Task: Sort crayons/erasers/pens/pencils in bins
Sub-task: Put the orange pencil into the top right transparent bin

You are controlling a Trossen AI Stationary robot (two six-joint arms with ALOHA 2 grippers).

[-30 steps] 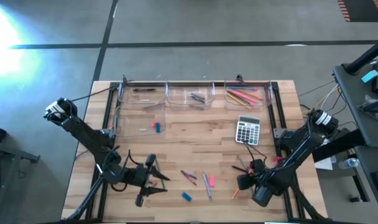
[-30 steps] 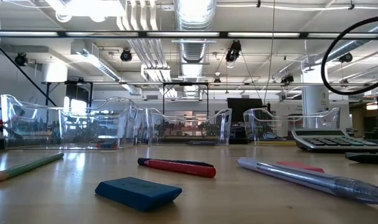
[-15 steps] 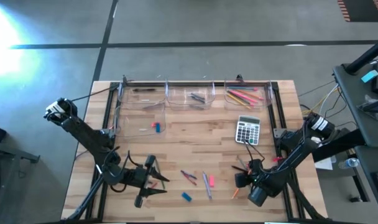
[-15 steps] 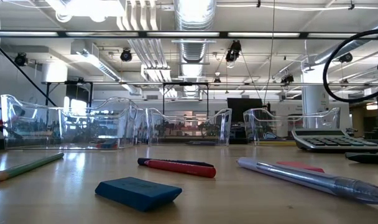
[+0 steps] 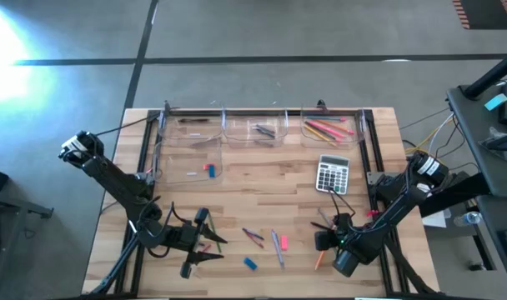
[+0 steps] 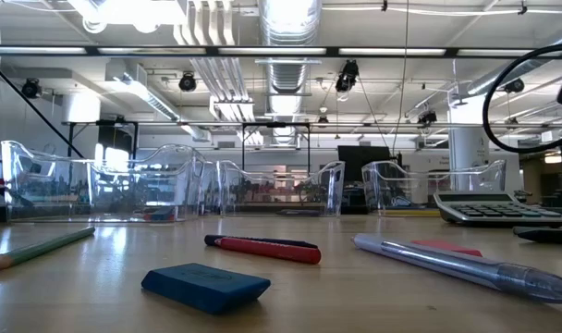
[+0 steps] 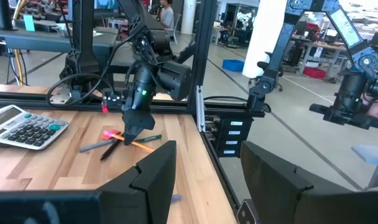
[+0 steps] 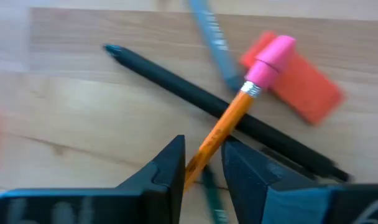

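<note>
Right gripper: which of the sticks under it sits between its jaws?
The orange pencil with the pink eraser tip, between the right gripper's jaws. The black pen crossing it and the teal pen lie beyond them.

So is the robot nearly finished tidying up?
Not yet. Some pencils already lie in the back bins. The right gripper is closing on an orange pencil. A blue eraser, red pen and green pencil wait on the table.

We see bins along the table's far edge, calculator nearer right, eraser near front centre
</note>
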